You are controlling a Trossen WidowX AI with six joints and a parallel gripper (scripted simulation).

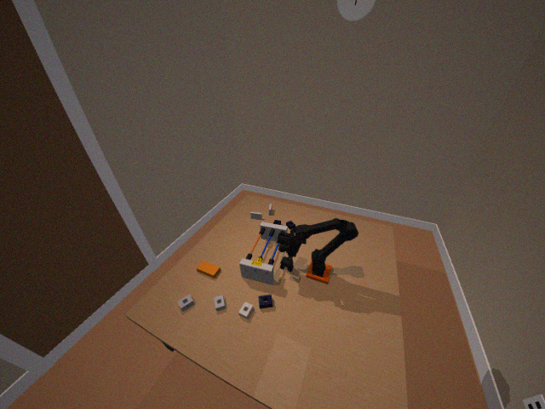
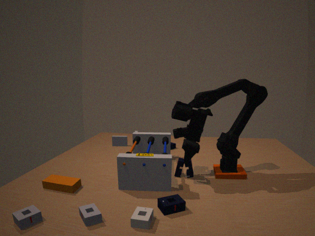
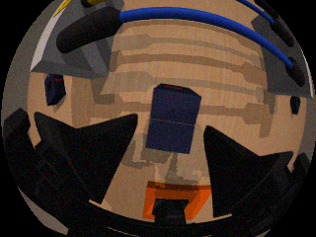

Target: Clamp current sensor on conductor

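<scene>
The navy split-core sensor (image 2: 178,169) (image 3: 173,129) is open in an inverted V, jaws down. Its jaw tips seem to rest on the table, on the robot's side of the conductors. A red mark shows at its far edge in the wrist view; the arrow cannot be read. My gripper (image 1: 288,259) (image 2: 188,162) (image 3: 172,124) is open around the sensor, with a gap on each side. The yellow LOAD label (image 1: 256,262) (image 2: 144,154) sits at the near end of the middle blue conductor (image 1: 266,246) (image 2: 148,147). No conductor passes through the sensor.
The outer blue conductor (image 2: 165,146) (image 3: 193,14) lies nearest my gripper; the orange one (image 1: 255,243) is farthest. Grey end panels (image 2: 144,177) (image 1: 274,231) hold them. Several closed sensors and an orange block (image 2: 61,183) lie in front and to the left. Another navy block (image 2: 173,145) is behind.
</scene>
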